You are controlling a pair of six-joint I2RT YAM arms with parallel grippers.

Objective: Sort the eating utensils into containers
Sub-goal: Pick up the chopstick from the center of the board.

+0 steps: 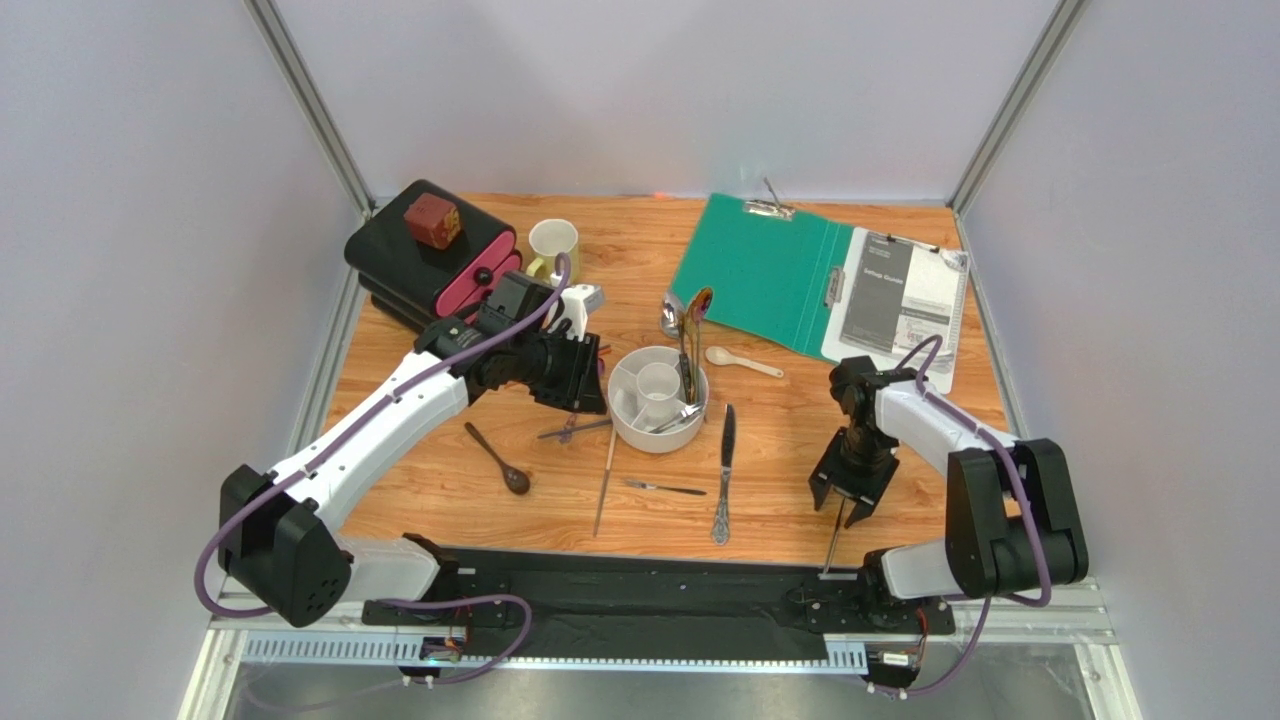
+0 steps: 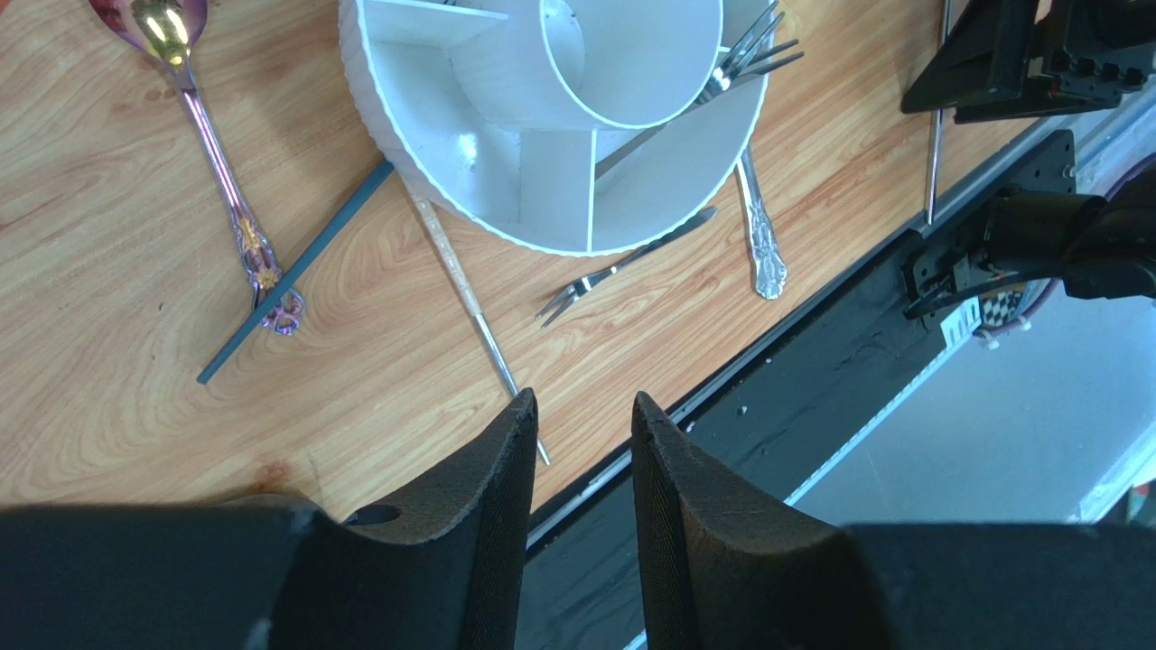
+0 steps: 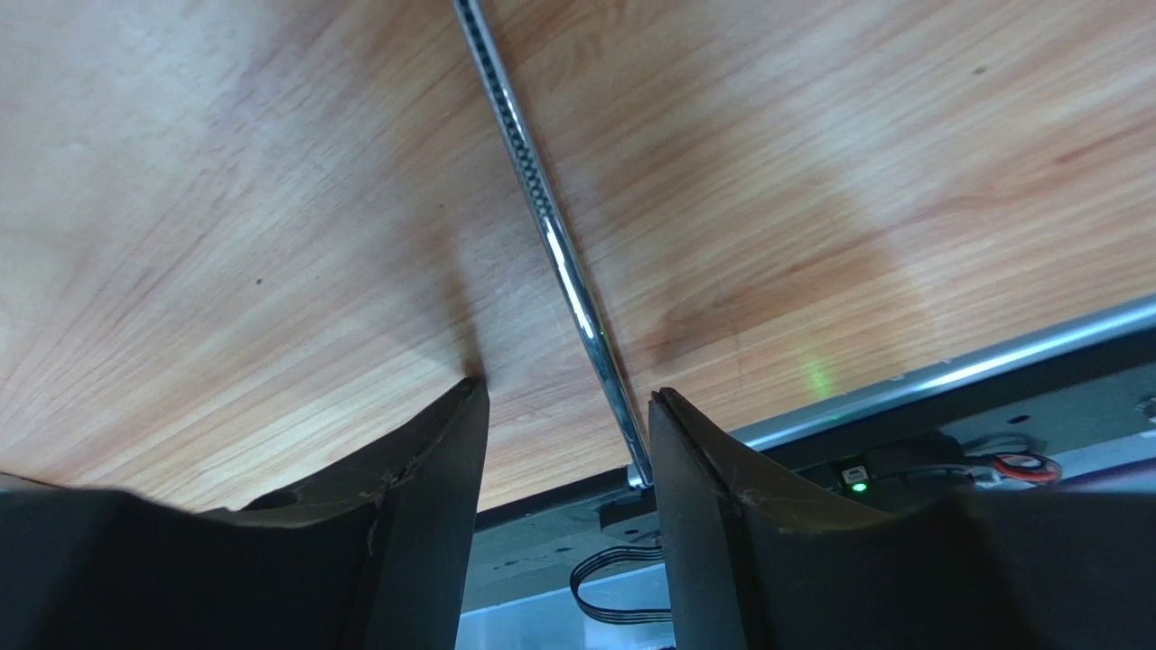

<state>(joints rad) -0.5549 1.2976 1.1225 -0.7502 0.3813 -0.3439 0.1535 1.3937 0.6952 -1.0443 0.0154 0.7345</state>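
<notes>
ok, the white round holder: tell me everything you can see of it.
The white holder is round and plastic-looking, with a finely ribbed outer wall. Flat partitions run from an inner round cup to the wall, forming compartments. It stands upright midway across the wooden table. One compartment holds forks, tines poking past the rim. From above, long utensils stand in the right-hand compartment. A teal stick reaches its wall, but contact is unclear.

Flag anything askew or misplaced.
The silver chopstick straddled by the right gripper lies with its end past the near edge of the table. A fork rests slanted in the holder, tines jutting past the rim.
</notes>
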